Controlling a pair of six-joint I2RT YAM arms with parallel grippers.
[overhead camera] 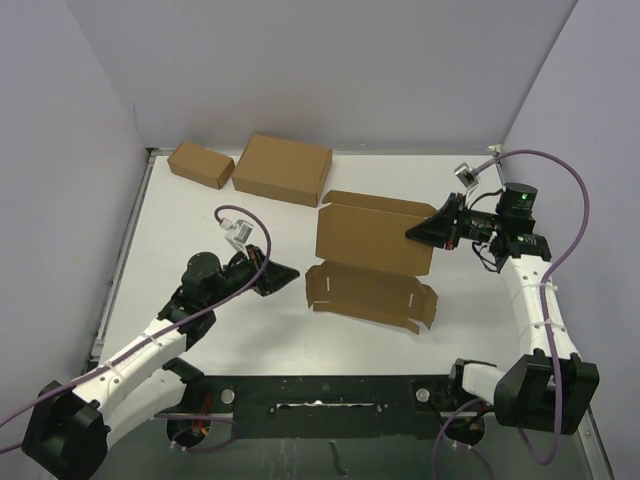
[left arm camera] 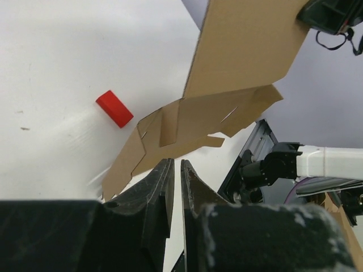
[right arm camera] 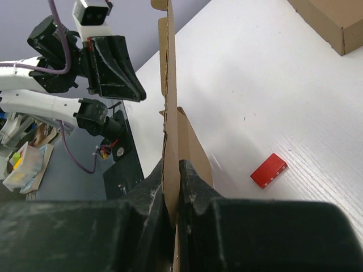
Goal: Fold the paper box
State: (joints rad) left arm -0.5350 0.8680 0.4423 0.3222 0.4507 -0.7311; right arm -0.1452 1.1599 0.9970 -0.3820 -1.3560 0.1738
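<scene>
The paper box hangs half unfolded above the table's middle, one large panel raised upright and a notched flap strip hanging below it. My right gripper is shut on the right edge of the raised panel; in the right wrist view the thin cardboard stands between its jaws. My left gripper is shut and empty, just left of the box's near-left flap and apart from it. In the left wrist view its tips point at the box.
A small brown box and a larger thick brown box stand at the back left. A small red block lies on the table behind the raised panel and also shows in the right wrist view. Grey walls surround the table.
</scene>
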